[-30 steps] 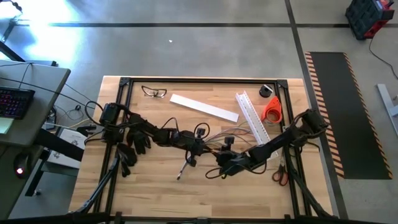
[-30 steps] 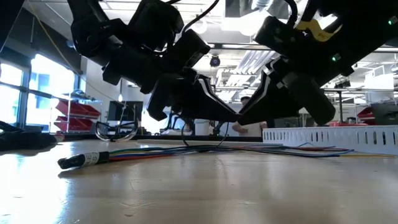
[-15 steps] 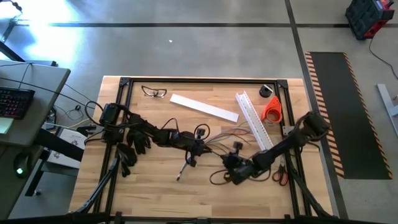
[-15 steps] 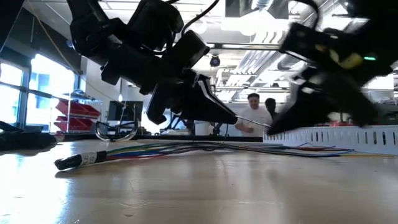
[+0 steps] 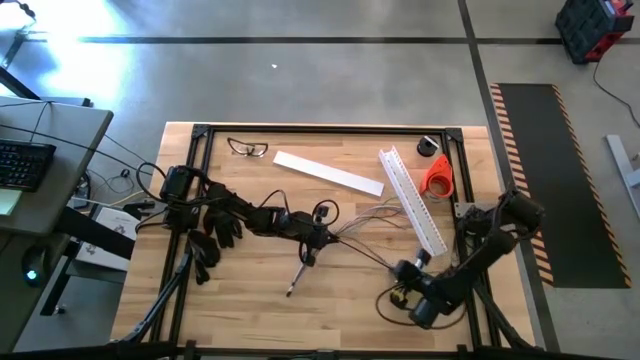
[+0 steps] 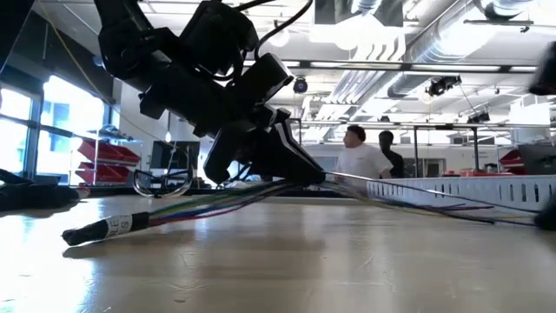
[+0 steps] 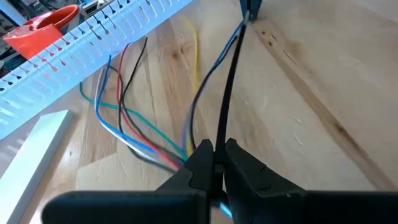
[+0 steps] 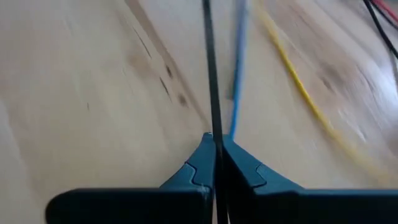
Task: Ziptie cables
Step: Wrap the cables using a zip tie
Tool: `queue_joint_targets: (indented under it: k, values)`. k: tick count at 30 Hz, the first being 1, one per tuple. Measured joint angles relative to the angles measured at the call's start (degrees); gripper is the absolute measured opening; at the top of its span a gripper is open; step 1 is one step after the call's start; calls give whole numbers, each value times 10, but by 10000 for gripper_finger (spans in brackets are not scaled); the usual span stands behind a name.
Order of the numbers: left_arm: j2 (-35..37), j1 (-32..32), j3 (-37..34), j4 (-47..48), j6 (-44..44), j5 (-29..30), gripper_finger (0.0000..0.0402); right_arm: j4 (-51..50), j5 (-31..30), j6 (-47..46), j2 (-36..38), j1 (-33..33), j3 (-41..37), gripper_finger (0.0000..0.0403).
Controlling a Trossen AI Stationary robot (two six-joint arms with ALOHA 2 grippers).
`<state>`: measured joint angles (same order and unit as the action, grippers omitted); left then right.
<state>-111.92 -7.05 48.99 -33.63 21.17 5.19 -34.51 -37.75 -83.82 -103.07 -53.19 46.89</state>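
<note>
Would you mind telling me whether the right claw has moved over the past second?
Yes. In the high view the right claw has pulled back from the table's middle toward the near right corner, closer to the near end of the white channel.

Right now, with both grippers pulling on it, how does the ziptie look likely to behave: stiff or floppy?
Probably springy under tension: the ziptie runs taut and straight from the left gripper. It looks light, so it would likely sag if the right gripper let go.

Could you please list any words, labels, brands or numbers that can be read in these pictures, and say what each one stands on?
None can be read.
Pale label band on the cables near their taped end: marks too small and blurred to read.
Orange tape roll, white channel, flat white strip: no print visible.
</note>
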Motion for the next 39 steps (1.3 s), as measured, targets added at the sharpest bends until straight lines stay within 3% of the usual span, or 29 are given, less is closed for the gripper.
queue_joint_targets:
  k: [5, 12, 18, 25, 29, 32, 35, 39]
  values:
    - [0, 1, 0, 6, 0, -1, 7, -54, 41, -100, 2, -46, 1, 1]
    - [-1, 3, 0, 9, 0, 1, 7, -81, 86, -144, 18, -70, 1, 1]
    - [-1, 4, -1, 12, -5, 5, 7, -84, 187, -23, 61, -41, 0, 12]
    - [-1, 4, -1, 9, -12, 3, 7, -72, 305, 166, 134, 17, -4, 115]
    - [-1, 4, -1, 9, -15, 0, 7, -11, 254, 299, 188, 39, -4, 169]
    - [-1, 3, -1, 9, -15, 0, 7, 84, 132, 398, 211, 59, -2, 194]
    - [-1, 3, -1, 8, -16, 0, 7, 165, 47, 500, 203, 90, -2, 203]
    - [-1, 3, -1, 7, -16, 0, 7, 223, 7, 567, 144, 149, -2, 204]
